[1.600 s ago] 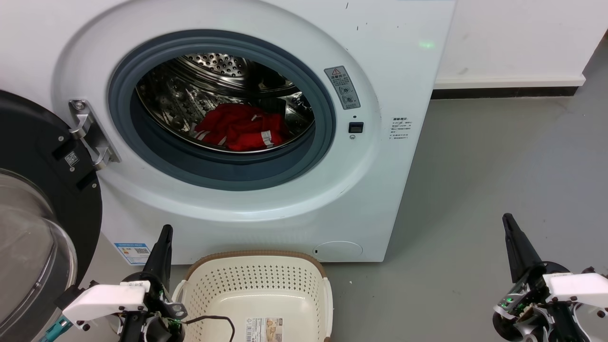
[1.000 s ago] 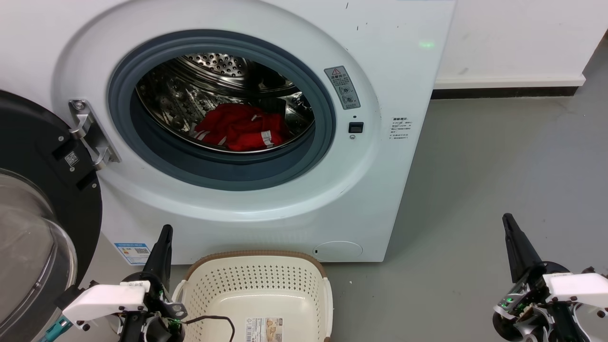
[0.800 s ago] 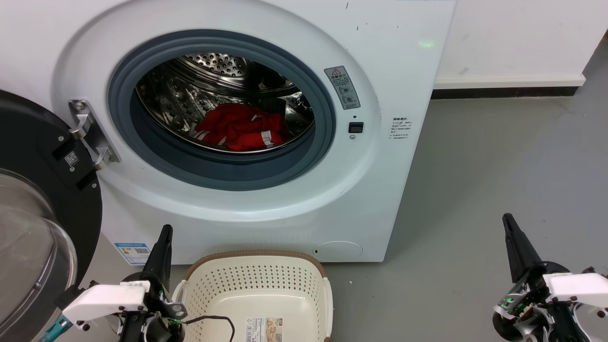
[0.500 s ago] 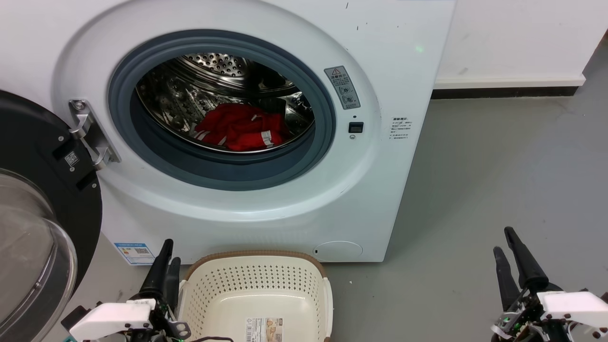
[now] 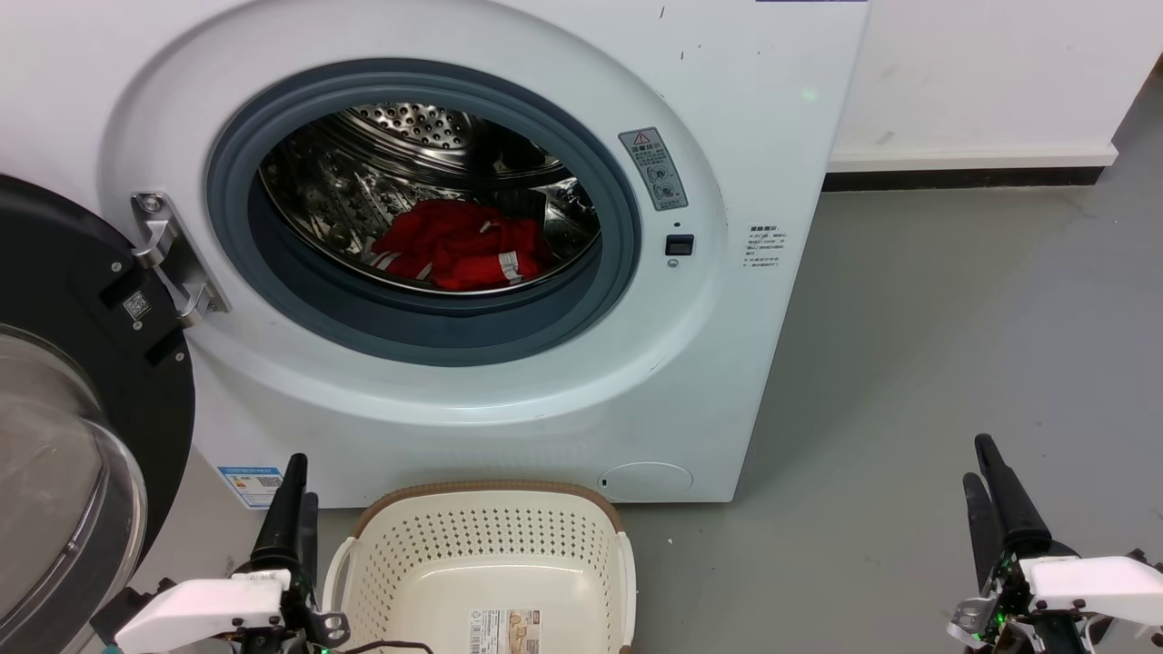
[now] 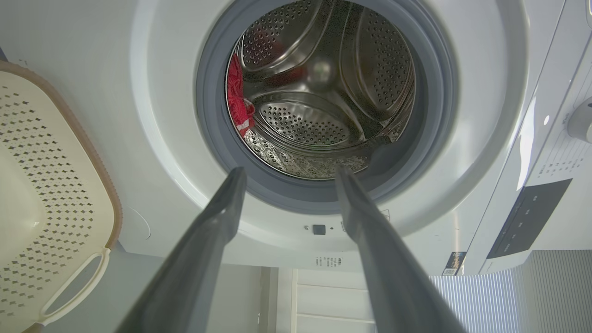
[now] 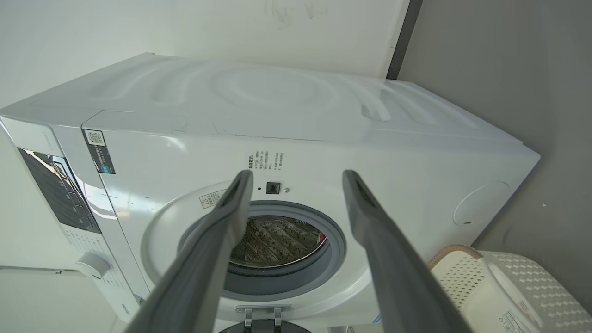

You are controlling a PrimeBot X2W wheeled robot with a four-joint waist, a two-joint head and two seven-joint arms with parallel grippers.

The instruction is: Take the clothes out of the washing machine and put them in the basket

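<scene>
While the clothes (image 5: 454, 245) lie bunched low in the drum (image 5: 400, 127) of the washing machine (image 5: 727, 381), its door (image 5: 82, 318) hangs open at left | basket (image 5: 491, 488) on floor (image 5: 909, 363), just before machine | left gripper (image 6: 290, 172) beside basket, jaws apart | right gripper (image 7: 296, 172) well off right, jaws apart

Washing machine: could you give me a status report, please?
Left gripper and right gripper open, empty. Clothes in washing machine drum. Door open, nothing blocking.
</scene>
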